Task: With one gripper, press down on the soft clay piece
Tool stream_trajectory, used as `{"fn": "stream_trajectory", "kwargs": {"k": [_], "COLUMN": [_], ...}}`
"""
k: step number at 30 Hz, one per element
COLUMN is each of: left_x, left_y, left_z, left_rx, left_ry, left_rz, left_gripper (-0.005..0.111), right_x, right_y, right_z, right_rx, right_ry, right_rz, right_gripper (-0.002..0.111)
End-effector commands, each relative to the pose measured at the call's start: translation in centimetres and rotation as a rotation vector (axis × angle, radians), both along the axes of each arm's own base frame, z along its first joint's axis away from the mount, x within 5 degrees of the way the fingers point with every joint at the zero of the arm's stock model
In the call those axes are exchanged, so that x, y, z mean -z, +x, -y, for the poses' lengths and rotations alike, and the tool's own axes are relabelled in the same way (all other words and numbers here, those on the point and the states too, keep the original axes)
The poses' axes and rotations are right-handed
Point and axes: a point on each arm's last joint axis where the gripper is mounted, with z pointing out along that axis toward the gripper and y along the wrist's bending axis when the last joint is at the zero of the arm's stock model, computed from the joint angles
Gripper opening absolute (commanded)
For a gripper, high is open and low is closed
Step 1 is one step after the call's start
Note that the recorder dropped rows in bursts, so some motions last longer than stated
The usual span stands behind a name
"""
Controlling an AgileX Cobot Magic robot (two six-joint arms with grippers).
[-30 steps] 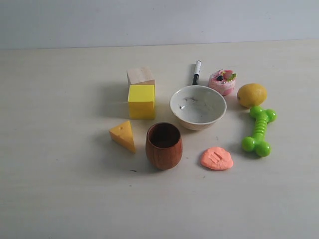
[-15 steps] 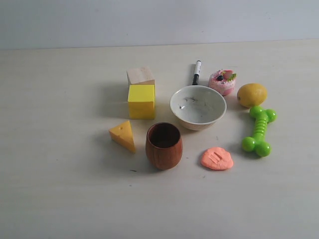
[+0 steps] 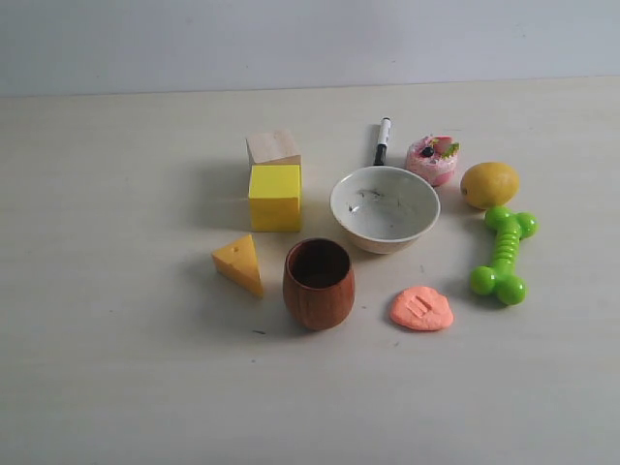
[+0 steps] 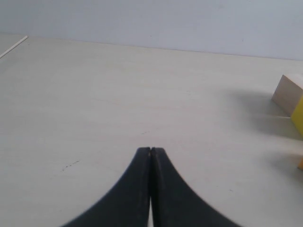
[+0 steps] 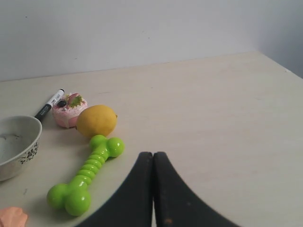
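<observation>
The soft clay piece (image 3: 421,309) is a flat salmon-orange blob with a small rectangular dent in its top, lying on the table right of the wooden cup (image 3: 319,283); only a sliver of the clay (image 5: 13,218) shows in the right wrist view. Neither arm appears in the exterior view. My right gripper (image 5: 152,154) is shut with nothing in it, off to the side of the clay beyond the green bone toy (image 5: 86,175). My left gripper (image 4: 150,149) is shut and empty over bare table, far from the clay.
Around the clay stand a white bowl (image 3: 385,208), a pink toy cake (image 3: 432,159), a lemon (image 3: 489,184), a green bone toy (image 3: 502,254), a black marker (image 3: 383,140), a yellow block (image 3: 275,197), a wooden block (image 3: 273,147) and a cheese wedge (image 3: 240,263).
</observation>
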Motion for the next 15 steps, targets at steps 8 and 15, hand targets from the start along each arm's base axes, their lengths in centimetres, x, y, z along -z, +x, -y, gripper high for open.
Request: {"fn": "stream_trajectory", "kwargs": {"k": [8, 15], "left_x": [-0.24, -0.24], "left_y": [-0.01, -0.01], "left_z": [0.04, 0.04], "left_rx": [0.004, 0.004], "left_ry": [-0.01, -0.01], "left_rz": [0.02, 0.02], "left_gripper": [0.0, 0.0], "right_x": [0.11, 0.11], "right_y": [-0.03, -0.03], "right_z": [0.01, 0.01], "right_rx": [0.004, 0.005], "right_ry": [0.0, 0.002], "right_rz": [0.003, 0.004], "right_gripper": [0.0, 0.0]}}
